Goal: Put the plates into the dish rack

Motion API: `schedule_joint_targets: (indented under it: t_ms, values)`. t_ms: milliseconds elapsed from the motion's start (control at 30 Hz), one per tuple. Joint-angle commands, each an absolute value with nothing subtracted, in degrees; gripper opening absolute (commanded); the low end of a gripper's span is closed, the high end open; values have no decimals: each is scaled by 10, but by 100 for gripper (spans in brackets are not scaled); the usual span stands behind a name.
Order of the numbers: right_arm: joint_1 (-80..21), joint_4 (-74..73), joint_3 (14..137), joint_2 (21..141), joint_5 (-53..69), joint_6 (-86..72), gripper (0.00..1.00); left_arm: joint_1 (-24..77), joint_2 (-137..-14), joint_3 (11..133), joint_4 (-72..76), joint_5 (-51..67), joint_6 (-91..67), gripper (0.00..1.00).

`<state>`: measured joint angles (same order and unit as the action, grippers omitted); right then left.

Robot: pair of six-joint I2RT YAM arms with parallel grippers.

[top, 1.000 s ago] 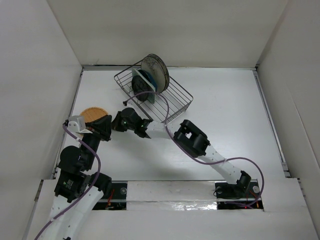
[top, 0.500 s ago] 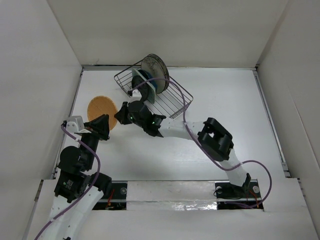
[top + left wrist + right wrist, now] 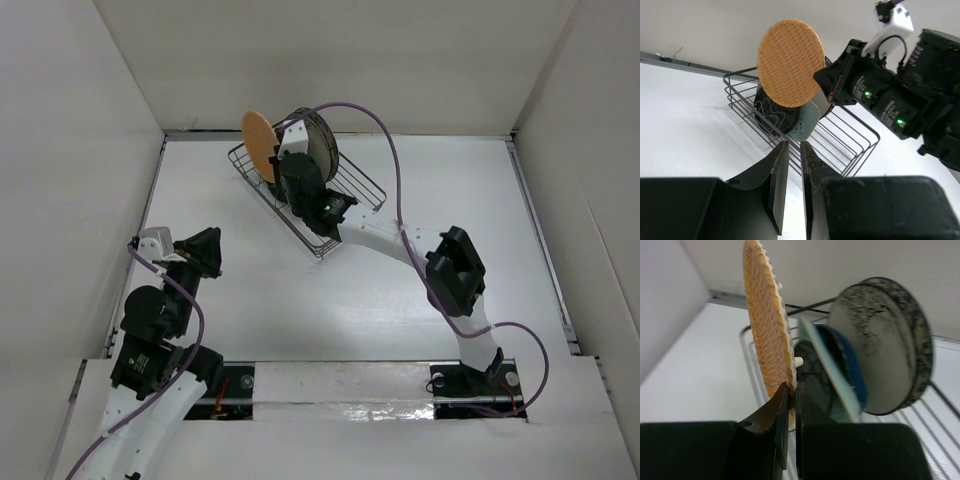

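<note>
orange plate [image 3: 258, 146]: off table, now upright over dish rack [image 3: 352, 203] | right gripper [image 3: 789, 390]: carried it there

Plates [image 3: 318, 140] in dish rack [image 3: 356, 196], another plate [image 3: 258, 145] above

Right arm's stretched far forward, elbow bent, with the right end effector [image 3: 788, 390] pinched tight on the rim of the small orange plate [image 3: 765, 325], holding it upright. Left arm sits tucked near its base, left end effector [image 3: 790, 150] basically closed on nothing.
</note>
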<state>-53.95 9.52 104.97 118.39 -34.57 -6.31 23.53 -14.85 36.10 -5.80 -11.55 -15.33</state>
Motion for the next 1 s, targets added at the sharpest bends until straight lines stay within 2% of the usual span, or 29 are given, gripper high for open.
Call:
schedule_joint_targets:
  t_ms: [0, 267, 667, 733, 767, 833, 867, 933, 967]
  values:
    - [-535, 120, 1099, 1207, -421, 39, 0, 237, -163, 357, -25, -104, -145, 13]
    - [-519, 114, 1143, 1258, -408, 63, 0, 237, -186, 358, -24, -103, -142, 13]
    - [-519, 106, 1060, 1266, -364, -27, 1, 237, -207, 359, -22, -98, -141, 18]
    - [-519, 107, 1056, 1260, -365, -38, 11, 237, -215, 359, -22, -94, -139, 20]
    - [-519, 107, 1055, 1245, -365, -40, 26, 237, -217, 359, -23, -92, -139, 23]
    - [-519, 108, 1050, 1227, -353, -45, 37, 237, -228, 359, -24, -89, -137, 26]
    - [-519, 107, 1047, 1205, -350, -48, 49, 237, -231, 360, -24, -87, -137, 27]
    - [-519, 99, 1038, 1177, -333, -61, 60, 237, -239, 362, -26, -83, -134, 32]
    - [-519, 90, 1024, 1144, -318, -72, 68, 237, -241, 359, -25, -77, -134, 39]
